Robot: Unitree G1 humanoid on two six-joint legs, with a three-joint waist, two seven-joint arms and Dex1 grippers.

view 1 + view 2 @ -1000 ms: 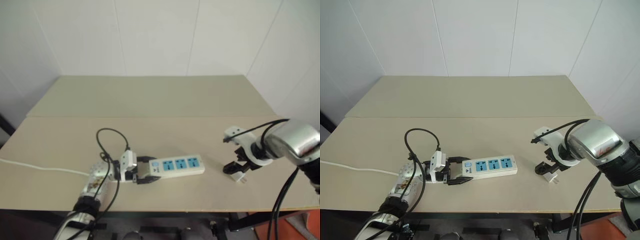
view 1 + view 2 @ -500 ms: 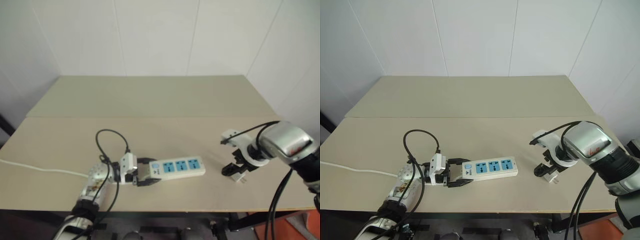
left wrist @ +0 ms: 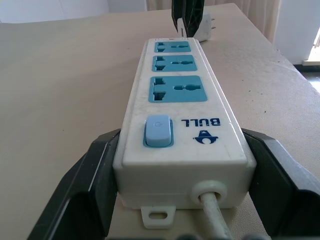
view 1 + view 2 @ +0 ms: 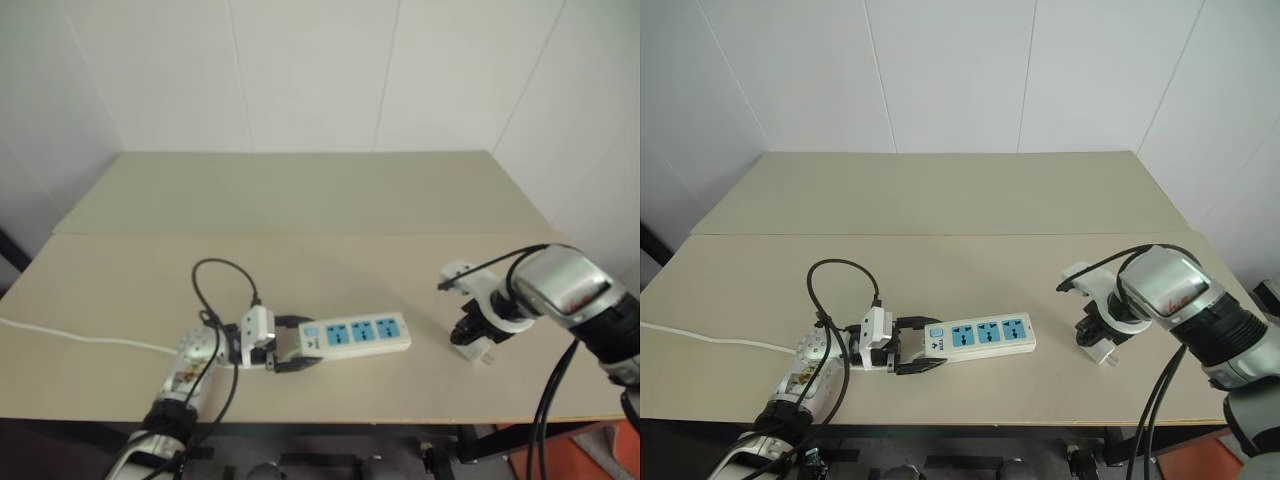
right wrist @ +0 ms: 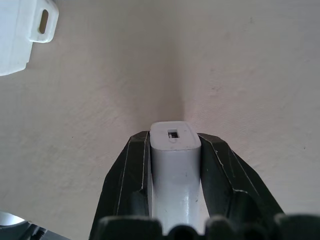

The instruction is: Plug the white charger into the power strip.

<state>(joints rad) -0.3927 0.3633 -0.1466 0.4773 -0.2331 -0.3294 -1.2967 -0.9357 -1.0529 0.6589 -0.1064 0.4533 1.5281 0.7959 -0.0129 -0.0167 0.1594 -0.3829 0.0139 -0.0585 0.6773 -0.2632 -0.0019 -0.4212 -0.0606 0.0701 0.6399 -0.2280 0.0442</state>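
Beige rectangular table (image 4: 300,200), matte top, seam across its middle, set against white panelled walls (image 4: 310,70).

Long white plastic power strip (image 4: 355,334), three blue sockets in a row, flat on near half of table, slightly right of centre; thin white cord (image 4: 80,338) trailing off toward left edge. Left wrist view adds detail lost from the head views: pale blue rocker switch (image 3: 157,131) at near end, blue "BULL" lettering beside it, cord leaving the end face.

Left gripper (image 4: 285,356), two black fingers, lying low and nearly level, pointing rightward along table; fingers (image 3: 87,185) spread wide and straddling switch end of strip, one on each long side, close against it.

Right gripper (image 4: 1092,333), silver forearm angled in from right edge, pointing steeply down at table, well right of strip.

Small white cube-shaped plastic charger (image 5: 175,150), on table right of strip; right wrist view shows black fingers (image 5: 127,170) pressed onto its two opposite sides, a small slot in its end face. Left wrist view shows its two metal prongs (image 3: 212,23) past far end of strip.
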